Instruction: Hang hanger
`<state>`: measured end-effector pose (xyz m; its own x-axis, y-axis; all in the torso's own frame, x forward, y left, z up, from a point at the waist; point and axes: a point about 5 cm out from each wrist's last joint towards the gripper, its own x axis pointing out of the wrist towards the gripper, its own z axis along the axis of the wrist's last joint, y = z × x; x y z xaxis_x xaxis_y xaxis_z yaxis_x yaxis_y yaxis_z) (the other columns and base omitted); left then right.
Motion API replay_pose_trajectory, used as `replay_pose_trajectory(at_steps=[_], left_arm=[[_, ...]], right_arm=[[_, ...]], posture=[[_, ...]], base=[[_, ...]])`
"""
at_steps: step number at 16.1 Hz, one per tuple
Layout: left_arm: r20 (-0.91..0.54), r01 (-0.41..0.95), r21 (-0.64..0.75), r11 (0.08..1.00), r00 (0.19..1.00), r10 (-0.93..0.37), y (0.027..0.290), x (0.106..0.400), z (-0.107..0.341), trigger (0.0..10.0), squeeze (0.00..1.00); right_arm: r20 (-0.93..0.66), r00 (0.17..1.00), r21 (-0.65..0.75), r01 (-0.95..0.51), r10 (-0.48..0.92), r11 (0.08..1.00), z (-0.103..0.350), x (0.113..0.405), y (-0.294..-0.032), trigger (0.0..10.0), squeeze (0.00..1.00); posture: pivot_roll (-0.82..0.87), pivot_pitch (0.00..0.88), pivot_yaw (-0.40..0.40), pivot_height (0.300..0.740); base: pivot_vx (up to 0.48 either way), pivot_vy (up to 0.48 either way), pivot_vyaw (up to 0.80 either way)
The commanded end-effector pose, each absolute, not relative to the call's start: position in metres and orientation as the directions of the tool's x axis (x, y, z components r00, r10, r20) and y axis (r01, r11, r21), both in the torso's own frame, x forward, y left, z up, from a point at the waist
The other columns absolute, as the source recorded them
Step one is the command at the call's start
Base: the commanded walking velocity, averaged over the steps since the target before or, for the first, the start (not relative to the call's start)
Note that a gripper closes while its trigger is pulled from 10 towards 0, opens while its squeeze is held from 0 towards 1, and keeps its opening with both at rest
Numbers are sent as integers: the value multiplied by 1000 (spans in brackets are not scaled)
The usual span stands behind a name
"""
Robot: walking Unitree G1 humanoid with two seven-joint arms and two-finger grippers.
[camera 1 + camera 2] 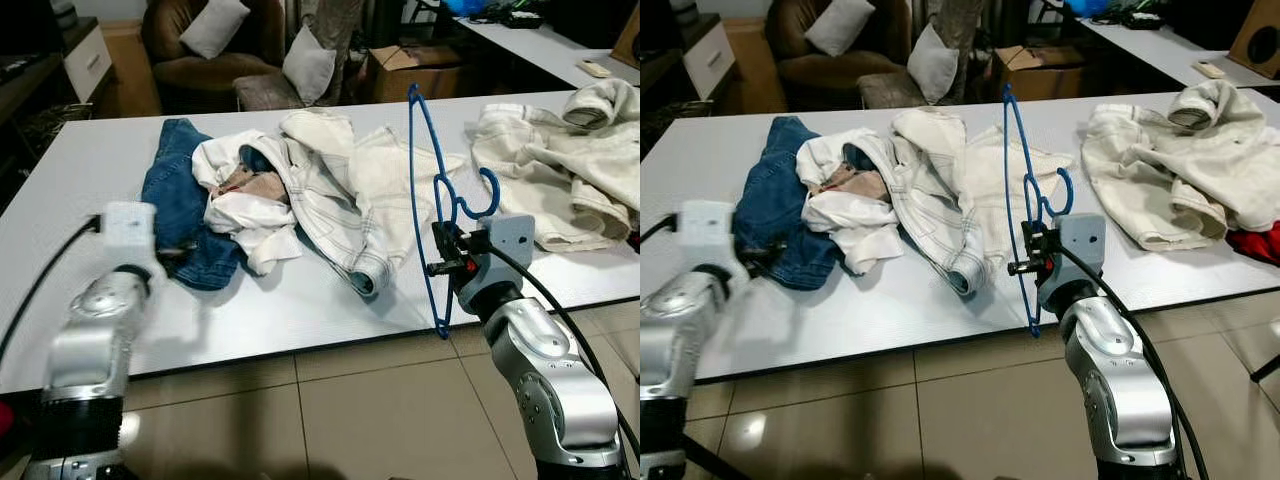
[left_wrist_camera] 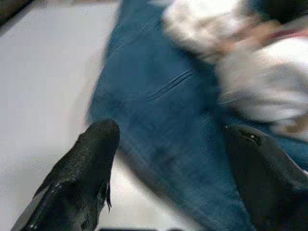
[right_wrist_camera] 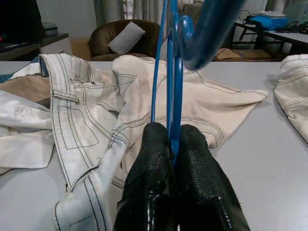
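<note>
Hanger (image 1: 428, 200) stands upright, pinched in the right hand (image 1: 447, 256); left hand (image 2: 168, 159) gapes above jeans (image 1: 180, 200). Next, probably gripping the jeans with the left hand.

You get even, fairly bright light on the white tabletop (image 1: 300, 310), with soft shadows under the clothes and a dim room behind. The floor tiles (image 1: 330, 410) carry a faint sheen. Your left arm (image 1: 100, 320) looks smeared, and the left wrist view is blurred, perhaps by motion. The right wrist view is sharp beyond the nearby, soft hanger (image 3: 211, 24).
</note>
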<state>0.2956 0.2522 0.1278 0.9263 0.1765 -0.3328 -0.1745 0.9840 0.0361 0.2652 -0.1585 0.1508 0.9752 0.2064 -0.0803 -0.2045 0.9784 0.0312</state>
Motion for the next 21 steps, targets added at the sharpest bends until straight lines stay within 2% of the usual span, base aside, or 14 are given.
replay_pose_trajectory(at_steps=[1, 3, 6, 8, 10, 13, 17, 21], left_arm=[[-397, -274, -55, 960, 888, 231, 262, 291, 119, 10000, 0], [-444, -231, -342, 911, 894, 59, 241, 289, 107, 10000, 0], [-484, -296, -511, 807, 875, 15, 228, 285, 93, 10000, 0], [-493, -312, -572, 758, 870, -13, 224, 284, 90, 10000, 0], [-442, -304, -622, 722, 897, -3, 222, 287, 95, 0, 0], [-439, -293, -631, 718, 898, -20, 219, 287, 96, 0, 0], [-420, -284, -716, 638, 905, -69, 212, 289, 96, 0, 0], [-403, -265, -735, 624, 911, -88, 207, 289, 99, 0, 0]], right_arm=[[-75, 974, 25, -211, 213, 977, 152, 266, -159, 10000, 0], [-84, 971, 28, -223, 225, 974, 150, 266, -156, 10000, 0], [-89, 968, 30, -232, 234, 972, 149, 266, -155, 10000, 0], [-88, 968, 32, -235, 237, 971, 149, 266, -154, 10000, 0], [-86, 967, 33, -237, 239, 971, 149, 267, -153, 10000, 0], [-87, 966, 32, -241, 243, 970, 148, 267, -152, 10000, 0], [-94, 962, 18, -255, 256, 967, 146, 267, -150, 10000, 0], [-90, 962, 12, -259, 259, 966, 147, 266, -150, 10000, 0]], posture=[[-53, 0, 14, 740], [-51, 0, 13, 740], [-51, 0, 14, 740], [-47, 0, 18, 740], [-44, 0, 19, 740], [-48, 0, 25, 740], [-51, 0, 33, 740], [-47, 0, 19, 740]], base=[[0, 0, 0], [0, 0, 0], [0, 0, 0], [0, 0, 0], [0, 0, 0], [0, 0, 0], [0, 0, 0], [0, 0, 0]])
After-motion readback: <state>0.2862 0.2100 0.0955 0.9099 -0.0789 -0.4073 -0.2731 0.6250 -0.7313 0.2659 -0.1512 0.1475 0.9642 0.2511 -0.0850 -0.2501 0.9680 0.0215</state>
